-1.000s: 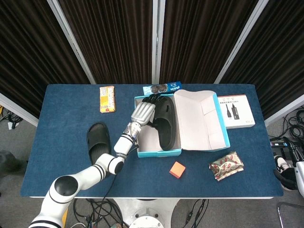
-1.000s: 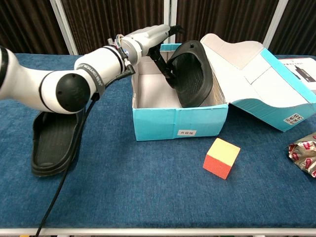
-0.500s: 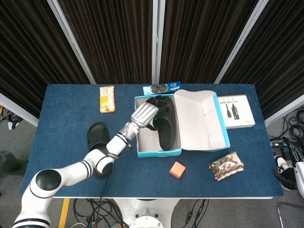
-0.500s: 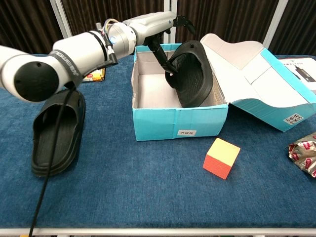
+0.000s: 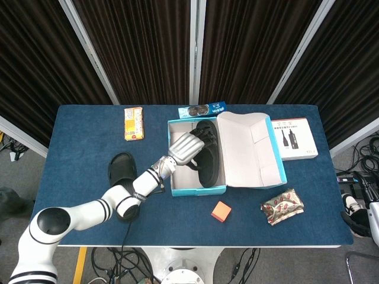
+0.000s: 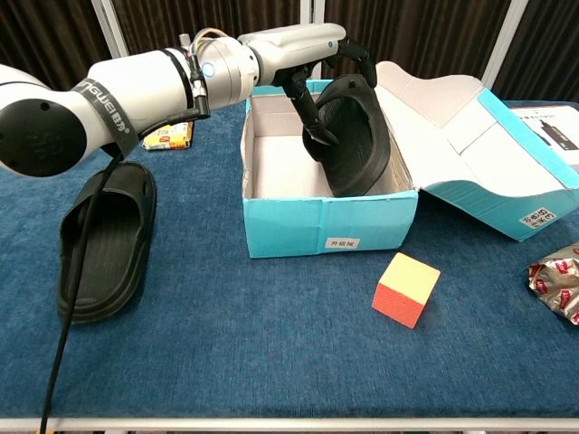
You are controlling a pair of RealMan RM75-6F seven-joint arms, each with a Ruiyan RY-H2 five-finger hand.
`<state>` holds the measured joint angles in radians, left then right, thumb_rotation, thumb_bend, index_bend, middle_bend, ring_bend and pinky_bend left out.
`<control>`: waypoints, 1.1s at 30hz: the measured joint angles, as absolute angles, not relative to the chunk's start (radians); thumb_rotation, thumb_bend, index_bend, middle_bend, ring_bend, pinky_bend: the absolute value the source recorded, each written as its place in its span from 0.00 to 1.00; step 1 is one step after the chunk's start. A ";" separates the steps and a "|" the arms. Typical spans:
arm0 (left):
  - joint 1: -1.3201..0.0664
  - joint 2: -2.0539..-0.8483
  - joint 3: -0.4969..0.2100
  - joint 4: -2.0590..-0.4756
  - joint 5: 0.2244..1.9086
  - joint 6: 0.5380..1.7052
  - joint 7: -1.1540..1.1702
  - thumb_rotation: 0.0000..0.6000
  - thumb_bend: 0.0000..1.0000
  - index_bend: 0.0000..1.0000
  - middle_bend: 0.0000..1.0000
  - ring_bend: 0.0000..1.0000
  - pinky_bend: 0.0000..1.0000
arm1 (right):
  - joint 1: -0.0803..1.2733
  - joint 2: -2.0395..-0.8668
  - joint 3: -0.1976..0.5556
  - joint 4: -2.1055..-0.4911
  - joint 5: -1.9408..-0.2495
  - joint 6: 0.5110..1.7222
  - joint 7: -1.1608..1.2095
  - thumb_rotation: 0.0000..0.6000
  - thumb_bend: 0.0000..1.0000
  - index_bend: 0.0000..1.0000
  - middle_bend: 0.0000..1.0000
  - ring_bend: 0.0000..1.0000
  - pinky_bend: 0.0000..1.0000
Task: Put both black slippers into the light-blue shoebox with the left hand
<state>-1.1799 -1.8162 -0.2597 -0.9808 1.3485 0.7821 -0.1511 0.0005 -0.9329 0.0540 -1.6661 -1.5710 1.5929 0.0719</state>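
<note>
One black slipper (image 5: 208, 161) (image 6: 357, 149) stands on its side inside the light-blue shoebox (image 5: 198, 190) (image 6: 326, 231), leaning against the box's right wall. My left hand (image 5: 186, 148) (image 6: 303, 50) hovers over the box's left half with fingers spread. Its fingertips (image 6: 314, 117) hang down against the slipper's inner face, and no firm grip shows. The other black slipper (image 5: 121, 173) (image 6: 104, 240) lies flat on the blue table, left of the box and beneath my left forearm. My right hand does not show in either view.
The box's open lid (image 5: 249, 148) (image 6: 470, 127) lies back to the right. An orange cube (image 5: 221, 211) (image 6: 405, 288) sits before the box, a crumpled wrapper (image 5: 282, 206) at right, a white carton (image 5: 294, 138) far right, a yellow packet (image 5: 134, 123) and a blue packet (image 5: 202, 109) behind.
My left hand has risen and drawn back from the far end of the box toward its middle, and its fingers have partly closed. The slipper in the box stayed leaning in place.
</note>
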 measured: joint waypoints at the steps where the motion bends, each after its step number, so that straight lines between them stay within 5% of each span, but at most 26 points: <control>1: -1.182 -1.817 -0.260 -0.979 1.347 0.778 -0.147 1.00 0.10 0.25 0.16 0.00 0.15 | 0.000 -0.933 0.054 -1.666 -1.571 1.594 0.072 1.00 0.10 0.06 0.18 0.00 0.06; 15: -1.148 -1.830 -0.236 -0.960 1.288 0.745 -0.066 1.00 0.10 0.38 0.28 0.04 0.19 | 0.003 -0.936 0.054 -1.667 -1.577 1.591 0.070 1.00 0.10 0.06 0.18 0.00 0.06; 33: -1.129 -1.883 -0.236 -0.946 1.245 0.738 0.028 1.00 0.10 0.39 0.29 0.05 0.20 | 0.000 -0.932 0.053 -1.679 -1.580 1.596 0.059 1.00 0.10 0.06 0.18 0.00 0.06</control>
<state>-1.1293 -1.8831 -0.2364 -0.9459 1.2452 0.7378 0.0285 0.0001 -0.9322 0.0529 -1.6786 -1.5804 1.5963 0.0585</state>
